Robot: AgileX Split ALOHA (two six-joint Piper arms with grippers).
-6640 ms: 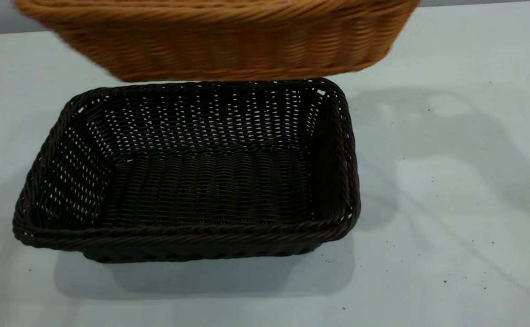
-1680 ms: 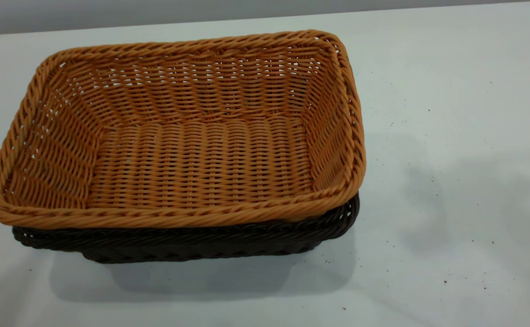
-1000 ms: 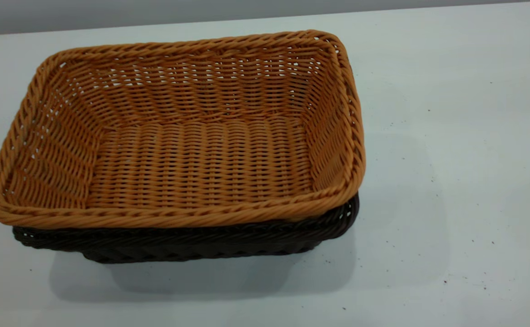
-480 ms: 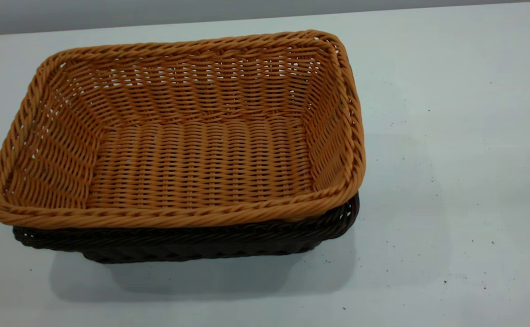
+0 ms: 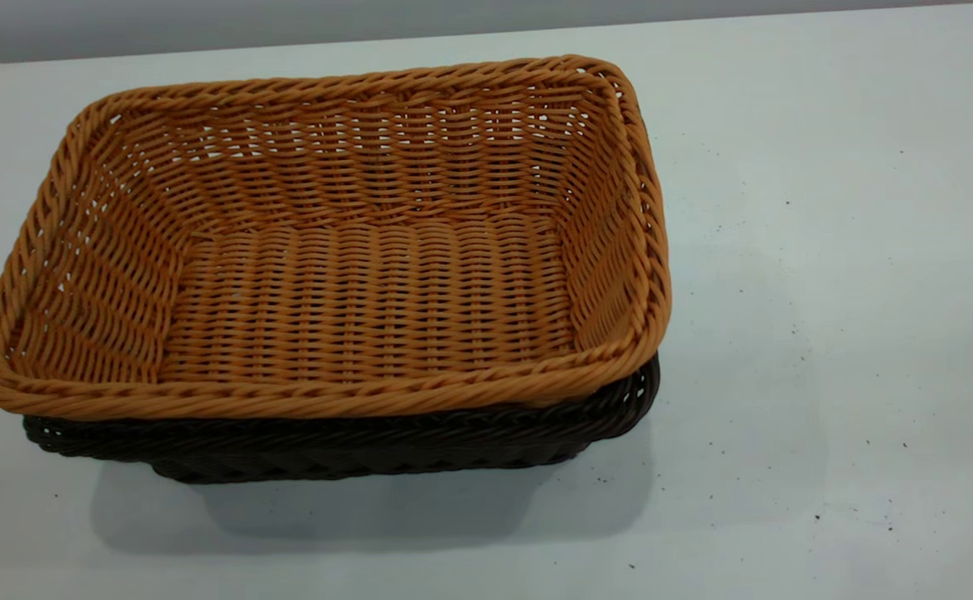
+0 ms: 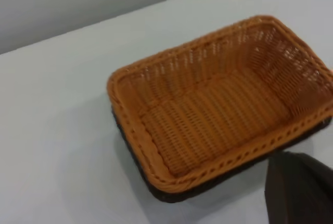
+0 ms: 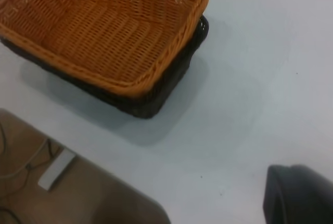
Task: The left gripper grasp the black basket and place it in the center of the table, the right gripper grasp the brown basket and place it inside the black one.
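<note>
Two baskets sit nested on the table (image 5: 828,250); the brown basket (image 5: 344,275) rests inside the black basket (image 5: 369,446), whose dark rim and lower wall show only along the near edge and at one corner. The brown rim rides a little above the black one and overhangs it slightly at the left end in the exterior view, so the fit looks close but not fully sunk. The pair stands toward the left of that view, with bare white tabletop well to its right.

Neither arm touches the baskets; the left gripper (image 6: 299,187) shows only as a dark shape at the edge of its own wrist view, well apart from the stack, and the right gripper (image 7: 299,195) likewise sits far off over bare table; I cannot tell whether either one's fingers are spread or closed.

Both baskets look light and fairly stiff, being open woven wicker with a thick braided rim; the flared walls would likely flex a little under a pinch but spring back; the weave gives grip rather than slip. The sensible hold is on the braided rim at the middle of a short side, one finger inside and one outside; lifting the brown one now could drag the black one with it, since they are wedged together. By my reading the placing is done.
</note>
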